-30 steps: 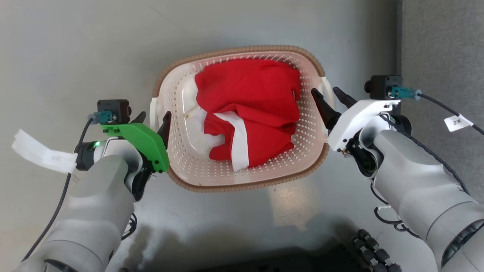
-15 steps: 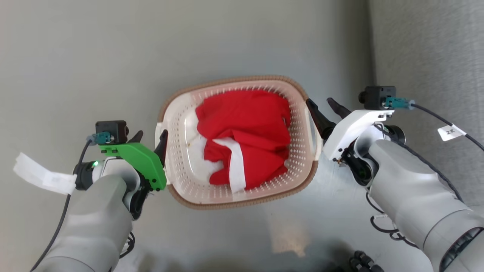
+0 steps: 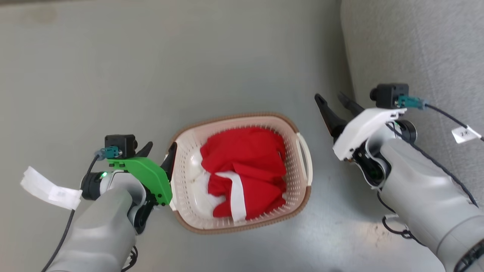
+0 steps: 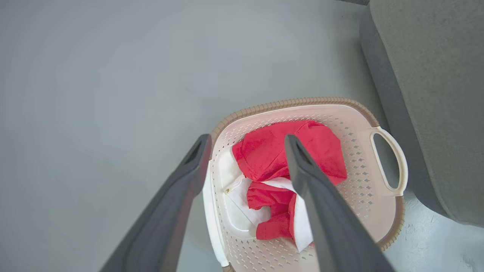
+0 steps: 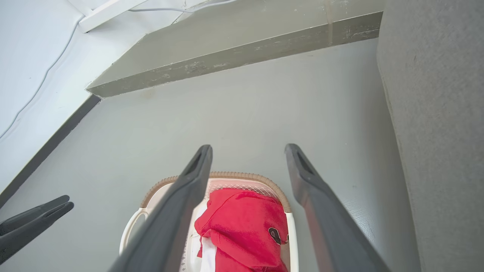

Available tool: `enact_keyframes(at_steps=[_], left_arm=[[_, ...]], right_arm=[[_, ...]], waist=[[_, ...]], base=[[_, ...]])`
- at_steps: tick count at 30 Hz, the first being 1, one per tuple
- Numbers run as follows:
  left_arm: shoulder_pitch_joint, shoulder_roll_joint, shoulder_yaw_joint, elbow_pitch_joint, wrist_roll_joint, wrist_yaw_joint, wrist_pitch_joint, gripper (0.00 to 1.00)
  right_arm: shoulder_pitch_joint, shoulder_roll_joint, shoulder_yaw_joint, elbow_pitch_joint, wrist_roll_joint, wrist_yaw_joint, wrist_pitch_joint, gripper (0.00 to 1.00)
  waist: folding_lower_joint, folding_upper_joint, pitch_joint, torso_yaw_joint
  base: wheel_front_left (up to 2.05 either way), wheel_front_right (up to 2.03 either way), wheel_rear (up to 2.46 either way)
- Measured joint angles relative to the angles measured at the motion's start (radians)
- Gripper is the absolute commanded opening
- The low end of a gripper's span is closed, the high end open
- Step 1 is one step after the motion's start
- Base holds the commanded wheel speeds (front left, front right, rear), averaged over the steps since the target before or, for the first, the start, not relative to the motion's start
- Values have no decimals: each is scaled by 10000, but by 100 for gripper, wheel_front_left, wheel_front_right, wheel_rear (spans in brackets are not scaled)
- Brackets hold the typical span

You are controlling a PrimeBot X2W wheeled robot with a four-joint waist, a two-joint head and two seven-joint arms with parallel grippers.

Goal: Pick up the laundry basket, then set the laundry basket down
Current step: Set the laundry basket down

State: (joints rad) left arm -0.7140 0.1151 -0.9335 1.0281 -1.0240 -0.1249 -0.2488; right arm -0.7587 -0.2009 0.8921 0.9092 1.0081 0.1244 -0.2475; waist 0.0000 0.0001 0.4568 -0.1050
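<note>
The laundry basket (image 3: pixel 242 115), cream perforated plastic with a brown woven-look rim, stands on the grey floor with red and white clothing (image 3: pixel 245 166) inside. My left gripper (image 3: pixel 160 151) is open at the basket's left side. In the left wrist view its fingers straddle the white left handle (image 4: pixel 210 211), and I cannot tell whether they touch it. My right gripper (image 3: pixel 331 99) is open and empty, up and to the right of the white right handle (image 3: pixel 304 151), clearly apart from it. The right wrist view looks down past my right gripper (image 5: pixel 248 149) onto the laundry basket (image 5: pixel 234 175) below.
A grey upholstered block (image 3: pixel 416 56) runs along the right, close to the basket's right handle. In the right wrist view a low grey step (image 5: pixel 227 64) and a white wall (image 5: pixel 34 56) bound the floor beyond. Open floor (image 3: pixel 151 68) lies ahead and to the left.
The head view has shifted and the basket now looks smaller and lower. My right gripper has come off the right handle and drawn away. My left gripper stays at the left handle.
</note>
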Motion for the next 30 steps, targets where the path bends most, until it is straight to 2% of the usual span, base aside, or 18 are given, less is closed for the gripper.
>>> enact_keyframes(at_steps=[8, 17, 26, 30], left_arm=[[291, 332, 763, -909, 487, -25, 0, 100], [1362, 627, 1845, -1806, 1103, -25, 0, 100], [2307, 660, 2571, -2949, 1802, 38, 0, 100], [2644, 686, 2966, -3528, 2004, 219, 0, 100]], right_arm=[[881, -280, -522, -523, -652, 0, 0, 100], [1844, -368, -1356, -1279, -1411, 0, 0, 100], [2679, -520, -2336, -2165, -2082, -15, -2, 100], [2952, -529, -2765, -2671, -2387, -52, -2, 100]], waist=[[0, 0, -1138, 84], [0, 0, -2546, 241], [0, 0, -3518, 331], [-1, 0, -3759, 357]], base=[[0, 0, 0], [0, 0, 0], [0, 0, 0], [0, 0, 0]])
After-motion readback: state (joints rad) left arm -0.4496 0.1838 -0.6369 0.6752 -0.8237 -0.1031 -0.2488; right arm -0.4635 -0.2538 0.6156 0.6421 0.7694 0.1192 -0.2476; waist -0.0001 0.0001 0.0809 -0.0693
